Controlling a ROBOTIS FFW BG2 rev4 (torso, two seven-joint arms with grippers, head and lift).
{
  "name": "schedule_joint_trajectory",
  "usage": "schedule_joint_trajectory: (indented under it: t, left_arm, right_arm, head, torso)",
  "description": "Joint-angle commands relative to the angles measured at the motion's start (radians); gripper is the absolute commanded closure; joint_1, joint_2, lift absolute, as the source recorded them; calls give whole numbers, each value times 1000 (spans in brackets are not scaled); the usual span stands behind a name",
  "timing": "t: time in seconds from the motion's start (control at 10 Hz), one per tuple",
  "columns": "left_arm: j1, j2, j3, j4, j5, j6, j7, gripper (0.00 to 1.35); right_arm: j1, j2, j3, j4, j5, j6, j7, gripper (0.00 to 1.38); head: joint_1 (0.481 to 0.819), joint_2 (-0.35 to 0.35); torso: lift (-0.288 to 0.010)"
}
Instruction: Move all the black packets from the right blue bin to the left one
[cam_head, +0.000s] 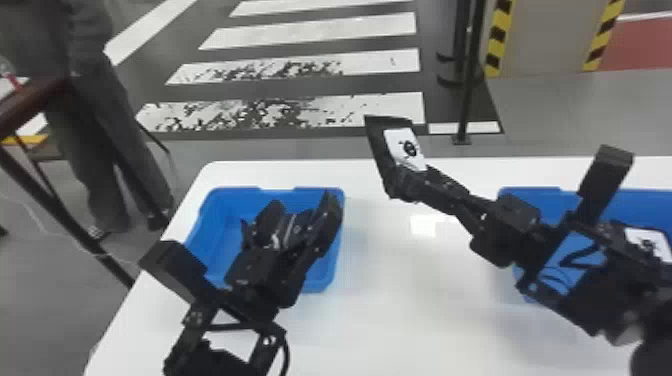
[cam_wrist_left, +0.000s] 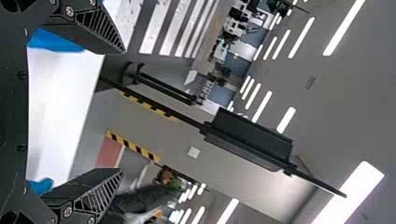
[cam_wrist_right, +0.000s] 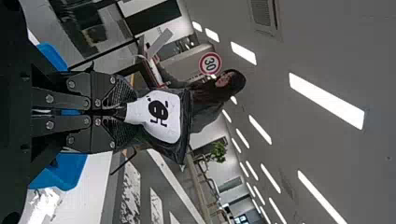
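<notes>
While the left gripper (cam_head: 302, 205) is over the left blue bin (cam_head: 218, 225), its jaws stand wide apart. The right gripper (cam_head: 401, 189) has its jaws clamped on one end of a black packet (cam_head: 406, 146) with a white label. This packet is raised between the two bins, toward the far side of the white surface (cam_head: 410, 305). One more labelled packet (cam_head: 647, 242) lies in the right blue bin (cam_head: 552, 207), partly behind the right arm. Of the left bin's contents, I cannot tell.

Head view down onto table (cam_head: 400, 320)
</notes>
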Motion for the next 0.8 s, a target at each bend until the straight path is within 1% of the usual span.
schedule_joint_trajectory:
  t: [0.0,0.1,0.2,0.3,0.4,0.6,0.7]
  left_arm:
    - [4,8,-31,-34,110,-80,-1,162]
    - [14,11,-37,-78,155,-85,-1,183]
    - [14,17,-47,-105,175,-65,-1,194]
    - [6,20,-49,-107,163,-41,-1,194]
    - [1,20,-43,-107,122,-16,-1,194]
    - [-1,17,-27,-102,18,13,5,194]
    - [1,15,-21,-98,-4,23,7,194]
  right_arm:
    - [-13,-7,43,23,1,-1,-2,1181]
    - [-18,-8,59,23,1,-1,-2,1181]
    - [-30,-12,83,21,-3,-1,-3,1181]
    - [-43,-13,119,21,-15,2,-6,1181]
    - [-50,-15,157,18,-33,7,-8,1181]
    - [-57,-19,208,14,-55,19,-11,1181]
    - [-57,-21,222,11,-61,22,-12,1181]
  head:
    - [695,209]
    - [695,214]
    - [695,224]
    - [690,232]
    - [687,240]
    - [695,266]
    - [695,287]
  torso:
    - [-140]
    - [-140]
    - [-140]
    - [-140]
    - [-140]
    - [-140]
    - [-140]
